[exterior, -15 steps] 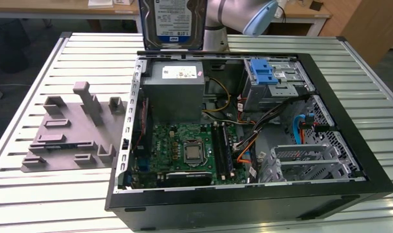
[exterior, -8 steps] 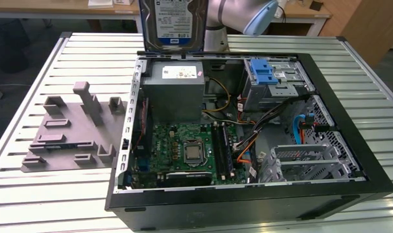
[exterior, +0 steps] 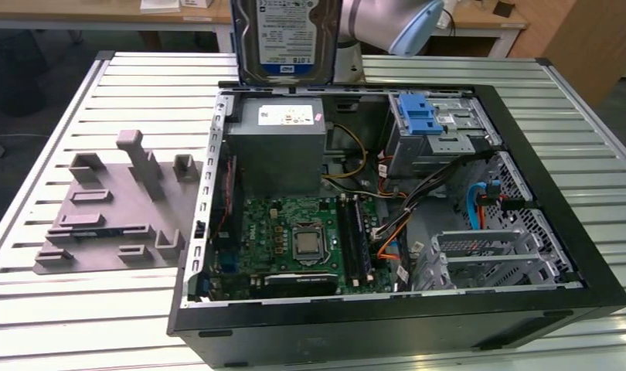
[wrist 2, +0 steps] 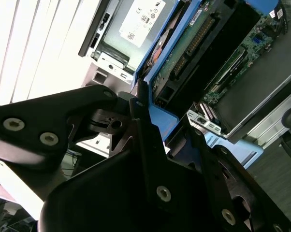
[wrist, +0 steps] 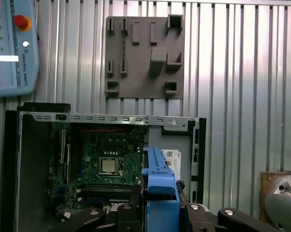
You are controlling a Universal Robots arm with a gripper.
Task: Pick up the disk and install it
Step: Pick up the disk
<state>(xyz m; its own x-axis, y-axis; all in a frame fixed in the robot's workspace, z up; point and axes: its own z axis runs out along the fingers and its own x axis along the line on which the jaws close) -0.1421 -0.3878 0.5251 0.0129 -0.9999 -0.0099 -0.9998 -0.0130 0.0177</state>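
Fingers (wrist 2: 146, 145) of the black metal gripper (wrist 2: 167, 118) are pressed onto the blue plastic rails of the flat rectangular silver-grey disk (exterior: 287, 39), pinching it face to face. In the exterior view the disk stands on end, long axis vertical, its white-and-blue label facing the camera, held just above the far wall of the open black computer case (exterior: 396, 328) and over the grey power-supply box (exterior: 282, 143). The metal drive cage with blue latch (exterior: 432, 124) sits inside the case, toward the exterior view's right of the disk. A grey moulded fixture plate (exterior: 107, 209) rests beside the case on the slatted metal table (exterior: 45, 325)
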